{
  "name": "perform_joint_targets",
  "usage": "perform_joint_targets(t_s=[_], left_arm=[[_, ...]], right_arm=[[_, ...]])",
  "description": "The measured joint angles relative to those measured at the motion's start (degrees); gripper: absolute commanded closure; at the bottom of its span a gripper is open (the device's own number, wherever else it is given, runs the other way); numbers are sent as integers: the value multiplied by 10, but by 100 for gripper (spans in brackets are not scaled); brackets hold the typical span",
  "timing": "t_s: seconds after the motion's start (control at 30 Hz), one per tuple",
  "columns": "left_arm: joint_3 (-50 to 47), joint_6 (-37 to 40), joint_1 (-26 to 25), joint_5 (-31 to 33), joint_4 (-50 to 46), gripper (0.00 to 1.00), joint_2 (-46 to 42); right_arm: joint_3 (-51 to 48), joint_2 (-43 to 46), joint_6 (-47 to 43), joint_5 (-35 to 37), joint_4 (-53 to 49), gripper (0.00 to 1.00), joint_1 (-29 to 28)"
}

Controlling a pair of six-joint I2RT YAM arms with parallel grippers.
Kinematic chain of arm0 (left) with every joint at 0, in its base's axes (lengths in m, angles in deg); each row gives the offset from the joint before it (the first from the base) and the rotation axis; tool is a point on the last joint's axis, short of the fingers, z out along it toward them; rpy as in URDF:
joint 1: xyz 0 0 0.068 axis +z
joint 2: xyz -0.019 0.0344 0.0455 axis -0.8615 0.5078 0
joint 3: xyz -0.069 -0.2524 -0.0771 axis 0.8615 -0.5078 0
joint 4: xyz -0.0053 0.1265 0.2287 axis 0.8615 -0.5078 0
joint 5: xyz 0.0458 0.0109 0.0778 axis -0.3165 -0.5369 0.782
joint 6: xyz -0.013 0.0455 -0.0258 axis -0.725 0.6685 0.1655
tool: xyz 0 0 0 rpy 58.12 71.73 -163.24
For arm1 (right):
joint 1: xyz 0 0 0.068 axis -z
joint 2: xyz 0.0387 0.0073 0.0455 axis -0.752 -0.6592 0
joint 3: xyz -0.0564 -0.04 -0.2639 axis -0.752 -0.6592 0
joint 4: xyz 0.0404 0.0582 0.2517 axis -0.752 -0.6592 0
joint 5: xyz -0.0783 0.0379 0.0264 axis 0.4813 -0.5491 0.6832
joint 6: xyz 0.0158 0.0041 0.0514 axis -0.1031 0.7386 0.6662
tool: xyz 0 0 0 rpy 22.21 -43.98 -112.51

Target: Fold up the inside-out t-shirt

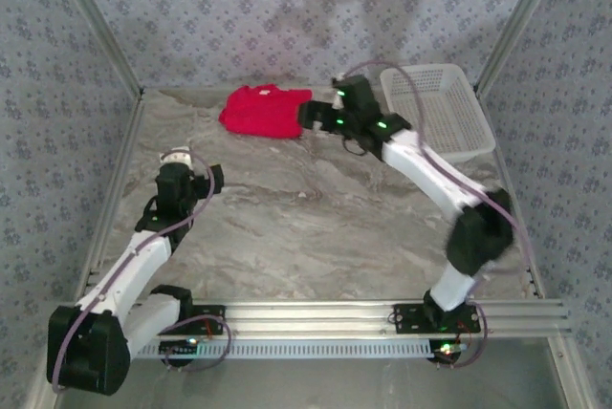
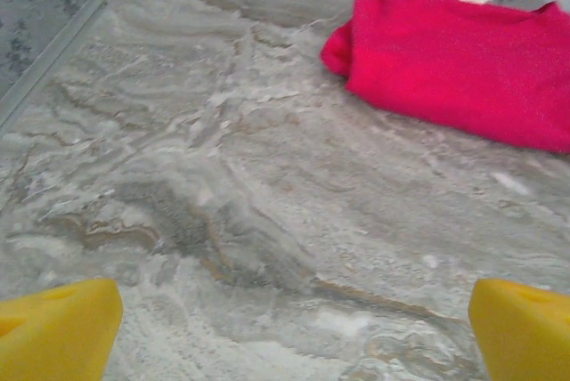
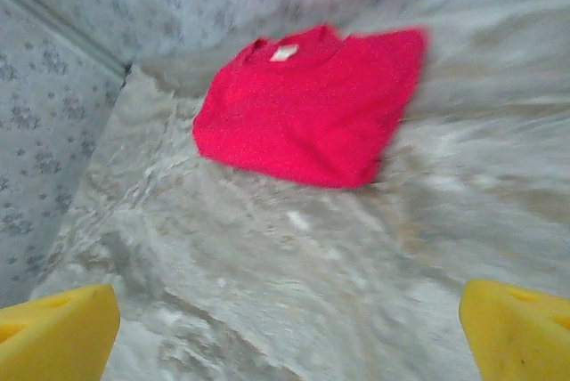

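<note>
The red inside-out t-shirt [image 1: 263,110] lies folded into a compact rectangle at the back of the table, its white neck label facing up [image 3: 285,52]. It also appears at the upper right of the left wrist view [image 2: 463,60]. My right gripper [image 1: 308,115] hovers just right of the shirt, open, with bare table between its yellow fingertips [image 3: 58,332]. My left gripper [image 1: 218,178] stands open over the left middle of the table, well short of the shirt, its yellow fingertips [image 2: 58,328] wide apart with nothing between them.
A white lattice basket [image 1: 438,108] stands at the back right corner, beside the right arm. Patterned walls and metal rails [image 1: 115,189] bound the marbled table [image 1: 316,218] on the left, back and right.
</note>
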Motion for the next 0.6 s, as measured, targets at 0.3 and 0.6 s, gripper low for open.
perform_joint_targets(t_s=[0.3,0.6], left_arm=[[-25,71,24,35,52,0,70],[-158,130,87,-7,229,0,73]], right_arm=[[-448,308,-191,194,121,0,58],[-603,321,-251,200,254,0,249]])
